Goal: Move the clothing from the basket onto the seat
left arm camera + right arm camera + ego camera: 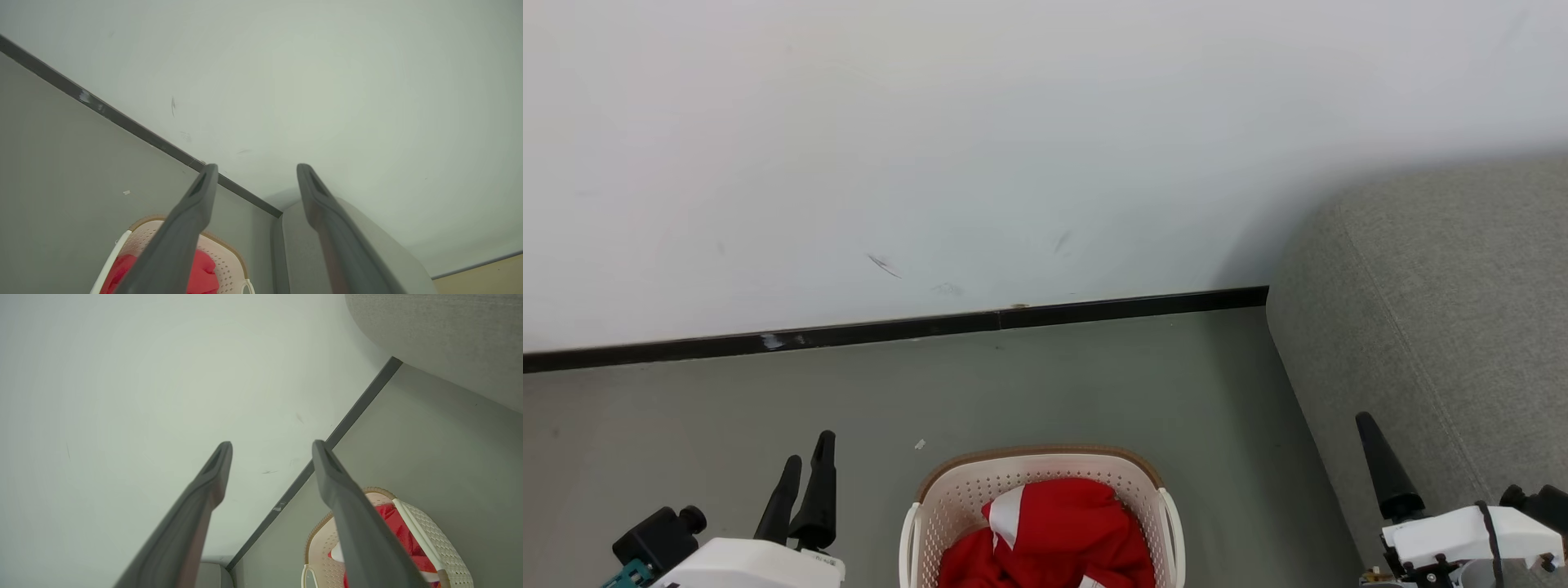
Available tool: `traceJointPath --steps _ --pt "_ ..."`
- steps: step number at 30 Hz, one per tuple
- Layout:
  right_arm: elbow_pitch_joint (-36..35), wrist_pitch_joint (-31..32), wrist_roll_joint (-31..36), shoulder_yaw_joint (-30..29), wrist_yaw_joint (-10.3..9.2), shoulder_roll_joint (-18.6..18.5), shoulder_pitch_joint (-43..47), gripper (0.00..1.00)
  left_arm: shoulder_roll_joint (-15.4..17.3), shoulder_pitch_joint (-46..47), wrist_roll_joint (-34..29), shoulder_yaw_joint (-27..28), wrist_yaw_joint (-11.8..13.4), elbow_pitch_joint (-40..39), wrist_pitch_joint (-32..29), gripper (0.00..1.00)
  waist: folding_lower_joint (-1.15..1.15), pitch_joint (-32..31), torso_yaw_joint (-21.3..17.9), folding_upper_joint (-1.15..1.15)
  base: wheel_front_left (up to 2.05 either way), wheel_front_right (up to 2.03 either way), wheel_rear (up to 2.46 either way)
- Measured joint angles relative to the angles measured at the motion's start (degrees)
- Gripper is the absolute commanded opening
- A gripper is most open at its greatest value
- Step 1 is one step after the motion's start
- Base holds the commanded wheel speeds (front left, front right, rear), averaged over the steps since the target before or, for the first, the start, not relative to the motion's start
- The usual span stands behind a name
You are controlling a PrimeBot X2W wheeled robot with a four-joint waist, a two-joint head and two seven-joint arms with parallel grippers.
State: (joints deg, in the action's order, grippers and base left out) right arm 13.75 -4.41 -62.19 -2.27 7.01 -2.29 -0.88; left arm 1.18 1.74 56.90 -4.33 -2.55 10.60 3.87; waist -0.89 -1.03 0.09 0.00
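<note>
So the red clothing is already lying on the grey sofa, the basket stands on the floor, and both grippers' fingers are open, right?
Not quite: the red clothing lies in the basket, not on the grey sofa; the head view shows it. The basket stands on the floor, and left gripper and right gripper have open fingers.

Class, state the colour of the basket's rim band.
Brown rim band, clearest in the head view.

Living room: sofa, laundry basket
</note>
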Motion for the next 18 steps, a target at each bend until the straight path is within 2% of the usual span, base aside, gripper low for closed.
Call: traceJointPath --steps 2,13,18 --pt "-0.1 -0.2 0.9 0.1 0.0 0.0 0.0 1.0 0.1 0.0 -0.7 -0.2 0.3 -0.2 0.1 1.0 0.04 0.0 0.0 0.0 0.0 0.0 0.0" --pt "-1.2 -2.3 10.9 0.5 0.03 0.1 0.0 1.0 0.4 0.0 -12.5 -3.0 2.0 -1.7 2.4 1.0 0.59 0.4 0.1 0.0 0.0 0.0 0.0" --pt "-2.1 -3.3 15.5 0.8 0.03 0.1 0.0 1.0 0.7 0.0 -18.8 -4.3 3.5 -1.9 3.4 1.0 0.74 0.7 0.1 0.0 0.0 0.0 0.0"
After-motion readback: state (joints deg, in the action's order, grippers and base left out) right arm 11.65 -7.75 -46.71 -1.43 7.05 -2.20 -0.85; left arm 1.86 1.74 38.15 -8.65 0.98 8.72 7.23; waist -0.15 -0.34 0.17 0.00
